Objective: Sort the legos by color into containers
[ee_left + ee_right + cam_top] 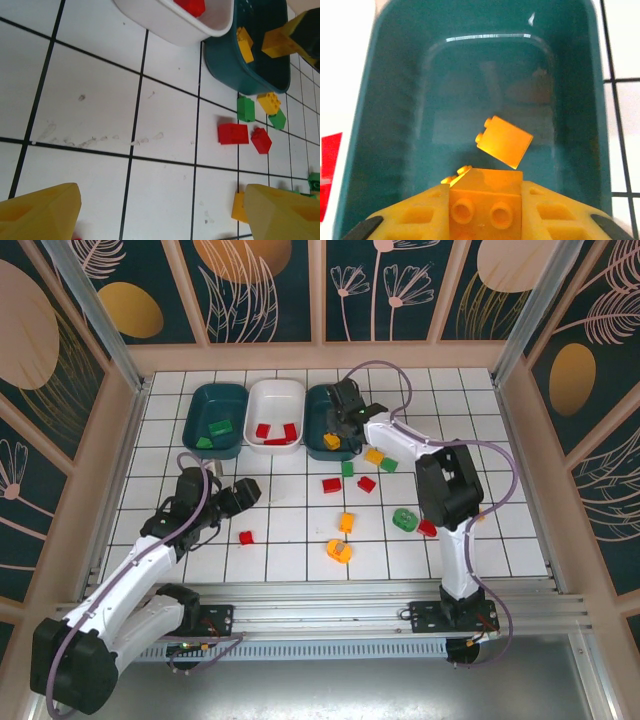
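Yellow lego (487,192) clamped in right gripper (486,214) over teal tub (390,125), plain from its wrist; left gripper (165,210) apart.

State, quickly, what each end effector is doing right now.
Left end effector: open, holding nothing.
Right end effector: closed on a yellow brick above the teal tub.

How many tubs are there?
3, in a row at the far side of the table: the left teal tub, the white tub in the middle, and the right teal tub, over which the right pincer holds a yellow brick.
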{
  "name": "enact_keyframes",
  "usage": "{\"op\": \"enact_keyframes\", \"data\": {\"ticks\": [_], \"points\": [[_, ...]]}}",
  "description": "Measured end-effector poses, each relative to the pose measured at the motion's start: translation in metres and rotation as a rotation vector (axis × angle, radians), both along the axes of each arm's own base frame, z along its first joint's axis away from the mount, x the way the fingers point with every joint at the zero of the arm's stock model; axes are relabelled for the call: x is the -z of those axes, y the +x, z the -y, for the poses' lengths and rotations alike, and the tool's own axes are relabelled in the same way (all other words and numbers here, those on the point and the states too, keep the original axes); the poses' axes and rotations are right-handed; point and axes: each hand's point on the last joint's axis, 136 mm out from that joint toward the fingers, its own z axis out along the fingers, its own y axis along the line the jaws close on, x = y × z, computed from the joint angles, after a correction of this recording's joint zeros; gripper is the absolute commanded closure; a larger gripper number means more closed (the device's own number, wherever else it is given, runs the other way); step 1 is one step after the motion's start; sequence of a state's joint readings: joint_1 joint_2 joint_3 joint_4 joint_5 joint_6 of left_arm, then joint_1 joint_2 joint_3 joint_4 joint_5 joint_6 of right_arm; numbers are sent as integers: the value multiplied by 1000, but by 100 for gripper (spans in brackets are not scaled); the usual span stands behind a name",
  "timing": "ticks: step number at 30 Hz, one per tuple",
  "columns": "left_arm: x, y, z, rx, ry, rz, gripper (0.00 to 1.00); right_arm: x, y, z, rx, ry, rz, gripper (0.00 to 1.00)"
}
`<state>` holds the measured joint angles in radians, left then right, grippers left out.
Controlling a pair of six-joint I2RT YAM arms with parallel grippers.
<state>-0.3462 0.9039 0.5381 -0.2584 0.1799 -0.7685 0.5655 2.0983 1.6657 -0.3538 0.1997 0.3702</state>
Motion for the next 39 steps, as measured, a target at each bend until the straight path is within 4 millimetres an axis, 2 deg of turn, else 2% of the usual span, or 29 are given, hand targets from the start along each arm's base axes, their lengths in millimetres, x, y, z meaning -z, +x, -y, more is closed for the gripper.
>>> {"op": "enact_keyframes", "data": {"ticks": [5, 8, 11, 15, 19, 22, 25, 30, 35, 39], "points": [[10, -11, 1, 25, 11, -58, 17, 9, -3, 1, 4, -10, -28, 47], [16, -18, 2, 43, 26, -88, 17, 5, -5, 2, 6, -3, -20, 46], [22, -27, 5, 69, 47, -115, 17, -4, -15, 7, 6, 5, -9, 46], [28, -37, 14, 106, 68, -136, 19, -28, -46, 13, 2, 33, 27, 45], [43, -49, 18, 120, 90, -169, 20, -60, -98, 2, -49, 105, 84, 45], [60, -57, 13, 107, 119, -206, 21, -73, -139, -7, -98, 167, 109, 45], [73, -61, 5, 76, 157, -232, 22, -70, -171, -4, -109, 213, 101, 44], [90, -64, -3, 41, 214, -265, 25, -58, -206, 18, -79, 273, 80, 43], [110, -70, -7, 37, 278, -311, 28, -63, -225, 37, -47, 341, 106, 43], [117, -67, -12, 21, 322, -321, 38, -58, -233, 49, -23, 363, 113, 44]]}}
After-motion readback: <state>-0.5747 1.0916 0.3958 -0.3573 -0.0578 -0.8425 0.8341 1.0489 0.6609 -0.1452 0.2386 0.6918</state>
